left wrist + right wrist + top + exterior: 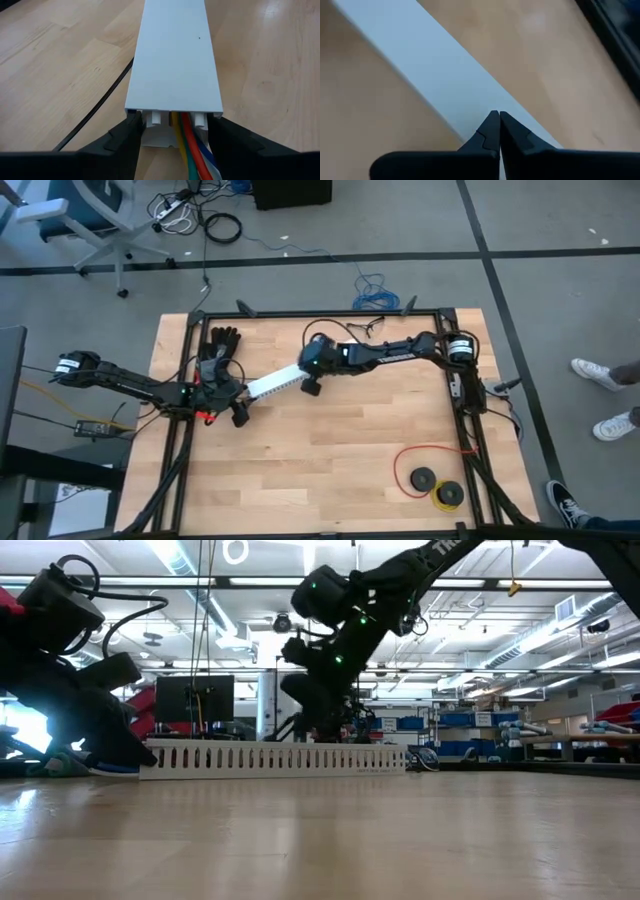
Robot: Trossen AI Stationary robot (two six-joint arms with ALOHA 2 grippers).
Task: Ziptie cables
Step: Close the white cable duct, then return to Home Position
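wooden table (330, 450), white slotted channel (275, 385)

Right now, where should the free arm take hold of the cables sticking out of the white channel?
Probably at the exposed run of the cables, where they leave the end of the white channel, coming from above. The rest is hidden under the channel's lid, and the left gripper already flanks that end, fingers on both side walls.

Robotics lab/workshop: strip ceiling lights (190, 580), monitor (195, 698), storage bins (480, 720) behind wooden bench (330, 450).
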